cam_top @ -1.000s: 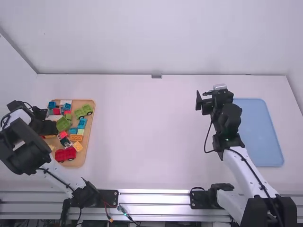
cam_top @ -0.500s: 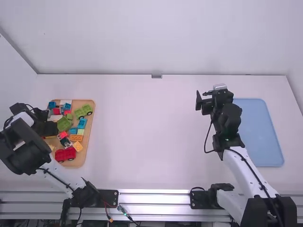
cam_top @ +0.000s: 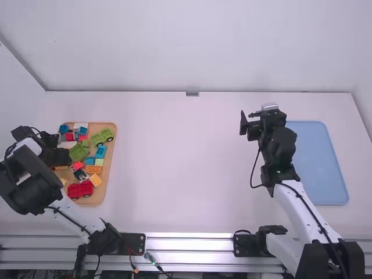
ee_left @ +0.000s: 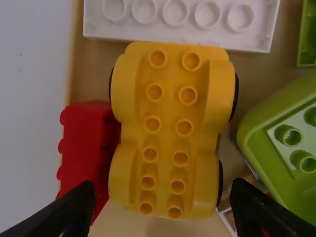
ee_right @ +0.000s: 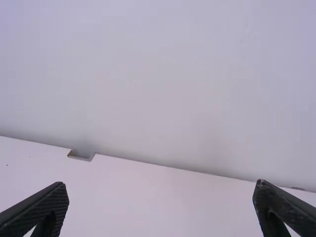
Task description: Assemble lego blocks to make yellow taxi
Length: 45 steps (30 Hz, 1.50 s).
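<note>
One small change: left wrist shifted slightly over the wooden tray (cam_top: 87,201) a second ago, then basically parked for the last half second. Right arm unchanged, its hand (ee_right: 160,186) released, fingers apart, out over the tabletop (cam_top: 186,168).

Left hand (ee_left: 163,190) is released too, fingers spread, with one end of the yellow wheeled base (ee_left: 168,123) between them. Base sits studs up in the tray, not gripped as far as I can tell. Reads as lining up the first taxi pick; no taxi parts on the tabletop, so assembly looks unstarted.

Next: settle, then close on both long sides. Watch the red brick (ee_left: 81,143) by one finger, could get pinched or block it. Green block (ee_left: 266,121) crowds the other side. White studded plate (ee_left: 177,32) is just past the base's far end from the hand.

Hard to make out: finger depth vs the base, and whether either finger touches it. Left wrist covers part of the tray from above. Green block and white plate run off the left wrist view.
</note>
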Tool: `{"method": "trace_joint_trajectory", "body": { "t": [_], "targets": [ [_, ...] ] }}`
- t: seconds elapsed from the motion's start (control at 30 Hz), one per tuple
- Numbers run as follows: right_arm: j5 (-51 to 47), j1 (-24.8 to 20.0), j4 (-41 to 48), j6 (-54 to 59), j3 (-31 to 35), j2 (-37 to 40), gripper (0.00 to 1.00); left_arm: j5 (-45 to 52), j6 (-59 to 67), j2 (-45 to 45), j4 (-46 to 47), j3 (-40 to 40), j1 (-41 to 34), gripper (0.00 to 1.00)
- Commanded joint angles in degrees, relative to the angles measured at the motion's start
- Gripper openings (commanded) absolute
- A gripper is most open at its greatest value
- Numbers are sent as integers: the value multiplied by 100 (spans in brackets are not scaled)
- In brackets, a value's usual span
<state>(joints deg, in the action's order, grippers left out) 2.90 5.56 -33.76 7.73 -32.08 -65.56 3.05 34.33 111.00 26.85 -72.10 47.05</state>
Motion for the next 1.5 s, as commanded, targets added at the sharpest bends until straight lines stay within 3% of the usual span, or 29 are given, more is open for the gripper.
{"method": "trace_joint_trajectory", "body": {
  "t": [0.0,0.47,0.57,0.87,1.47],
  "targets": [
    [7,52,-37,17,-173,-39,99,105,15,-20,-26,66,-13,74],
    [7,48,-61,22,-173,-39,99,96,17,-20,-531,525,-15,73],
    [7,48,-103,24,-173,-39,99,90,-44,-20,-365,361,-15,70],
    [7,50,-153,2,-173,-39,99,201,-151,-20,114,79,-15,70],
    [7,50,-144,22,-173,-39,99,-37,-153,-20,-734,584,-15,75]
  ]
}}
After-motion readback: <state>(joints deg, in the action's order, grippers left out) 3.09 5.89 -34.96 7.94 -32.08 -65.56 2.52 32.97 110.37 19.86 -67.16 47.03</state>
